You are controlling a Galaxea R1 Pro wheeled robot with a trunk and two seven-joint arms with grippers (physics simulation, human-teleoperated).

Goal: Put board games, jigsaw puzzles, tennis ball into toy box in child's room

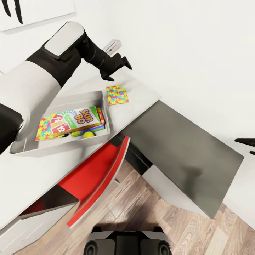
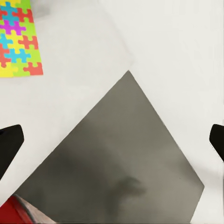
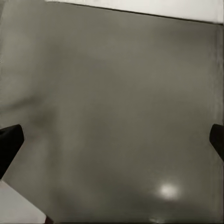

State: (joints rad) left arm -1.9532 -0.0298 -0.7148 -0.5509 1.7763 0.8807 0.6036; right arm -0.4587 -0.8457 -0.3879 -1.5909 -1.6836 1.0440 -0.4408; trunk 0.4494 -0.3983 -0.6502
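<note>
Black fingertips [image 2: 10, 140] frame the left wrist view at its two edges, spread wide with nothing between them, so the left gripper [image 1: 117, 69] is released and empty as it hangs over the far end of the table [image 1: 138, 95], just beyond the loose jigsaw puzzle [image 1: 117, 94] that lies flat on the pale top beside the toy box [image 1: 60, 102]; judging by that pose, it is not lined up for this last piece. In the right wrist view the right gripper [image 3: 112, 135] is likewise spread and empty, hovering over the lower dark grey desk [image 1: 184, 148], apparently parked out of the way. Inside the toy box lie the Skip-Bo game [image 1: 79, 118], a second jigsaw puzzle [image 1: 43, 129] and the tennis ball [image 1: 88, 134], stacked loosely. Other boxes sit beneath the Skip-Bo, their faces mostly covered, and the left arm cuts off the tray's far left corner. A red chair [image 1: 95, 177] is tucked under the table.
</note>
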